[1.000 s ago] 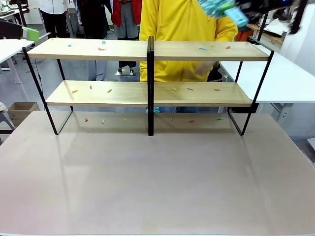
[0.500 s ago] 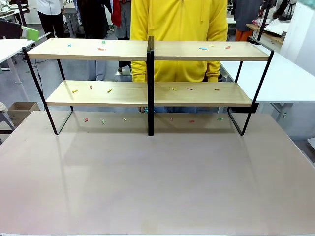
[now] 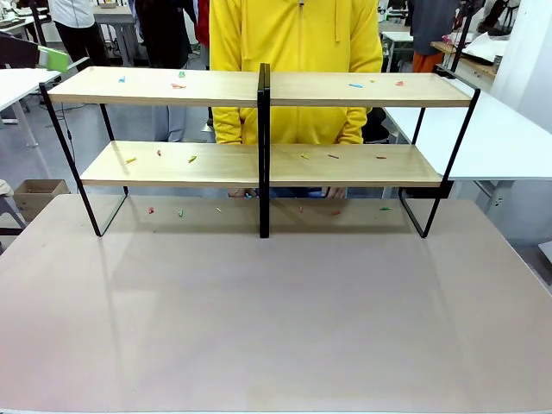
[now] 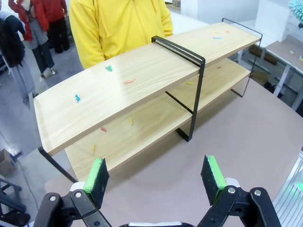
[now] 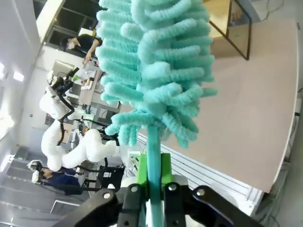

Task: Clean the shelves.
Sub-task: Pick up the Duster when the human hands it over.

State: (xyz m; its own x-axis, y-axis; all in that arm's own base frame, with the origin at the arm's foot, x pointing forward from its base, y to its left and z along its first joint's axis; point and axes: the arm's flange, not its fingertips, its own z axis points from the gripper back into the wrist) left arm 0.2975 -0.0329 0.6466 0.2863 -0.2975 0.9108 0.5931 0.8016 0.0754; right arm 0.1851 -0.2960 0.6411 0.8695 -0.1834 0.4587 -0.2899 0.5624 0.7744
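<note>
Pale grey-brown counter [image 3: 276,319] runs across the front view, and on its far part stand the wide two-tier light-wood shelves [image 3: 216,86] on a thin black metal frame, with a black centre post [image 3: 264,147] splitting both long boards in half. Small coloured scraps [image 3: 177,85] lie scattered on the upper board, on the lower board and on the counter under the rack. A person in a bright yellow hooded top [image 3: 293,34] stands just behind the shelves at the middle, arms hanging down behind the boards. A plain white table [image 3: 509,138] adjoins the right end of the rack, and a brown cardboard box [image 3: 34,194] sits on the floor at the left.

From the left wrist, the left claw [image 4: 155,174] hangs above the counter with its green-padded fingers [image 4: 97,172] spread wide and nothing between them. The shelves [image 4: 142,75] lie ahead of it, well apart, seen from the end and slanting away.

From the right wrist, the right claw [image 5: 154,171] is clamped tight on the thin teal handle of a fluffy teal chenille duster [image 5: 156,71], whose head rises straight out from the pads. Beyond the duster's head lies the counter [image 5: 251,104], and a corner of the shelves [image 5: 220,14] shows at the top edge, well apart from the duster.
</note>
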